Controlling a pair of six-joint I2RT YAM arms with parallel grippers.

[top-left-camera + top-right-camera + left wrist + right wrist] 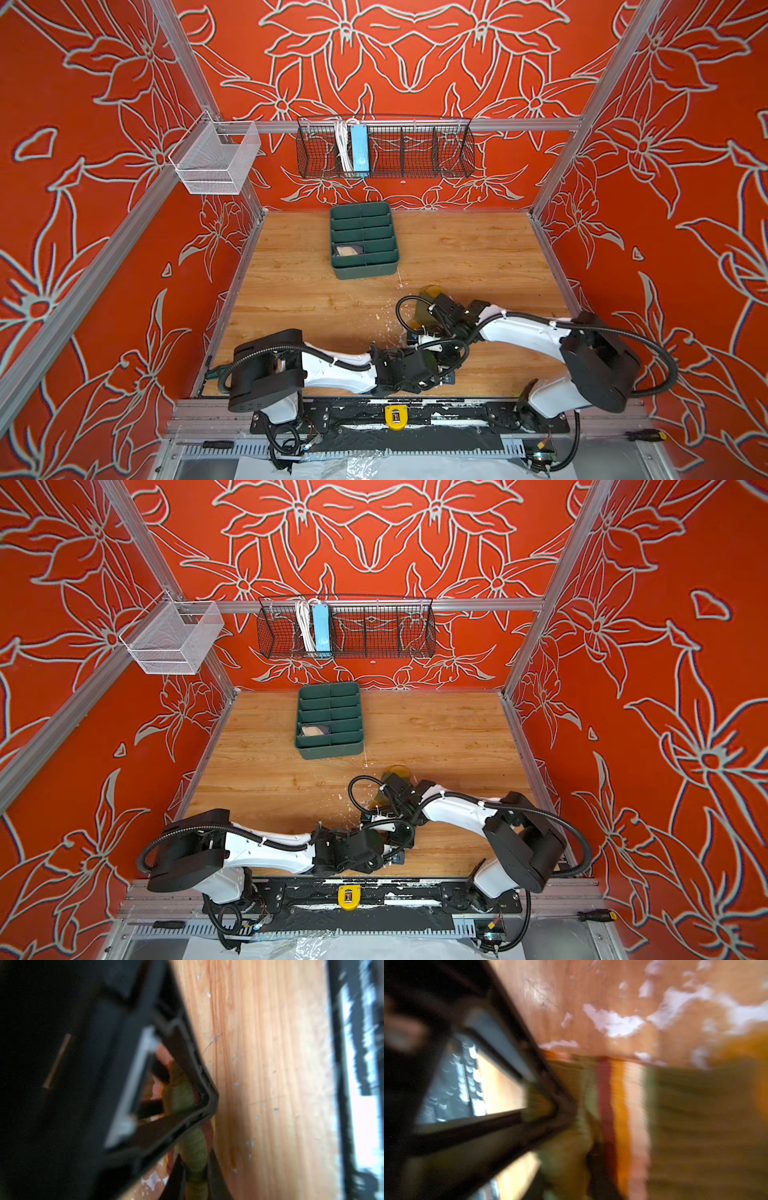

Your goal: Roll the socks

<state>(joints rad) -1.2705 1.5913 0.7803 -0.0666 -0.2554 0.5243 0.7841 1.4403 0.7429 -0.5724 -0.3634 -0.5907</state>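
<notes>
Closest to the left wrist lens, the left gripper (204,1105) was seen side-on. Its fingers (145,1136) were pressed onto a gathered cord of the olive green sock (180,1095), glimpsed through the near finger's open frame. In the heavily blurred right wrist view, the right gripper (552,1105) was set at the striped cuff. Whether its fingers were spread or pinching could not be told.

In both top views the sock was found on the wooden table (311,299), just off centre toward four o'clock. It was largely hidden beneath the right wrist, with its mustard toe toward twelve o'clock.

The step in hand was judged to be the securing of the cuff before rolling. Both layers should be pinched at the cuff edge and the fabric kept taut. The roll should then be turned tightly toward the toe without being dragged.

The left arm (340,370) was laid low from seven o'clock, its forearm extended toward three o'clock. The right arm (523,328) was carried from five o'clock with the elbow raised, the forearm reaching toward nine o'clock and the wrist bent down toward seven. Both grippers were thus brought close together.
</notes>
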